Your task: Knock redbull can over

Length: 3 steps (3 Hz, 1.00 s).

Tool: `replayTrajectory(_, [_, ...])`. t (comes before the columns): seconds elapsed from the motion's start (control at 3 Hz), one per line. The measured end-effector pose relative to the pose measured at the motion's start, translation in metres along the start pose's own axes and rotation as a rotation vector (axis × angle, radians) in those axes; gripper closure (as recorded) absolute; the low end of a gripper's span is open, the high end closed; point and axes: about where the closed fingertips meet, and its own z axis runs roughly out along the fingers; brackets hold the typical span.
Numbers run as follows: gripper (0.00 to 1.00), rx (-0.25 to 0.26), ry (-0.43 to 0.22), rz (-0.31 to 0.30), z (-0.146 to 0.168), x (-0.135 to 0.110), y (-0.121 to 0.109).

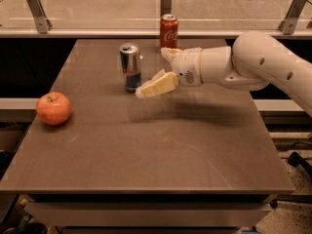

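Observation:
The redbull can [130, 67] stands upright on the brown table [146, 150], at the back and a little left of centre. It is slim, silver and blue, with a silver top. My gripper [151, 72] reaches in from the right on a white arm and hovers just right of the can. It is open and empty. Its lower finger's tip [146, 89] is very close to the can's lower right side. I cannot tell if they touch.
A red Coca-Cola can [168, 30] stands upright at the table's back edge, just behind the gripper. A red apple [53, 108] lies near the left edge. A glass rail with metal posts [166, 1] runs behind the table.

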Motion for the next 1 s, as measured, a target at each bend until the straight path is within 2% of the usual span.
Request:
replayTrajectory(0.67, [0.00,-0.016,-0.061,-0.018,0.033,-0.014,-0.002])
replayTrajectory(1.0, [0.00,-0.040,-0.080,-0.024,0.050,-0.021,-0.001])
